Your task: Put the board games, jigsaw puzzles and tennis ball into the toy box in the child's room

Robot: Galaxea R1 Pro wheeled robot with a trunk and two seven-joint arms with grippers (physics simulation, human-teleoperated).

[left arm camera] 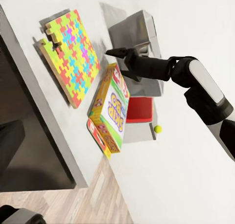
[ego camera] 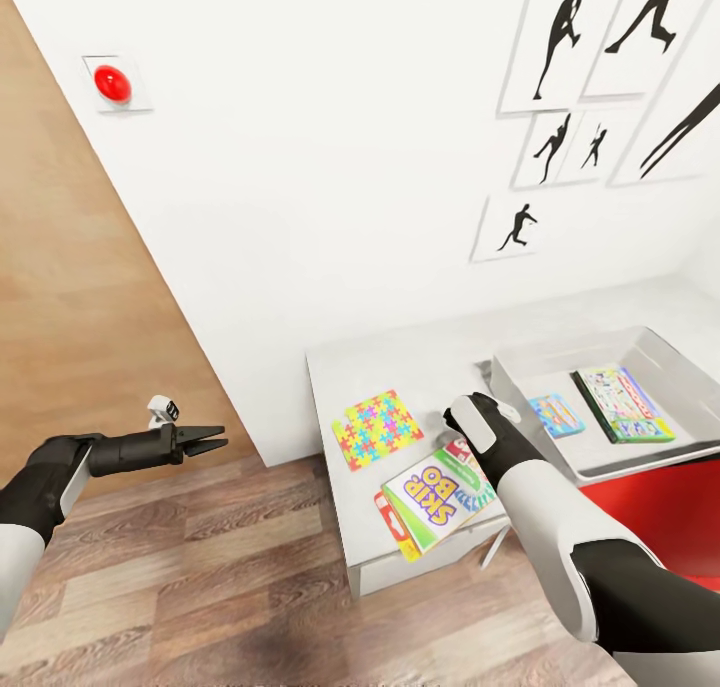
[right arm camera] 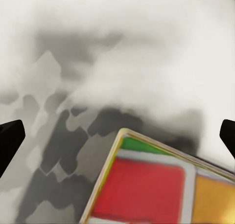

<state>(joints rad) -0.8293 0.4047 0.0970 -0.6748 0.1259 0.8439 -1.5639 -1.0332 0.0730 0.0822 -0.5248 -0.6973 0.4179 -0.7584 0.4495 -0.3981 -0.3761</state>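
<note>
The toy box (ego camera: pixel 700 367) sits at the far end of the table (ego camera: pixel 330 367), and two flat things already lie in it: a pale multicoloured board game (ego camera: pixel 622 404) and a small blue item (ego camera: pixel 556 415) beside it, which could be the blue game or something else; I cannot tell at this size. So part of the job looks done.

On the bare table top near its front edge, a jigsaw puzzle (ego camera: pixel 377 428) lies flat, well short of the box. In the left wrist view it seems to be two boards stacked slightly askew (left arm camera: pixel 68 57), so both puzzles may be there. Just beside it the yellow-green Skip-Bo game (ego camera: pixel 437 497) rests on top of a red-edged flat thing (ego camera: pixel 388 515) and juts a little over the table's front edge. A small yellow-green ball (left arm camera: pixel 157 129) shows in the left wrist view, low beside something red past the table; it looks like the tennis ball, not in the box.

The right gripper (left arm camera: pixel 113 53) hangs over the table just beyond the Skip-Bo game's far corner, jaws spread wide in its own wrist view and holding nothing. The left gripper (ego camera: pixel 213 437) is out over the wood floor, well apart from the table, its fingers spread wide with nothing between them.

By my reckoning the Skip-Bo game, the puzzles and the ball are all left to go in.
</note>
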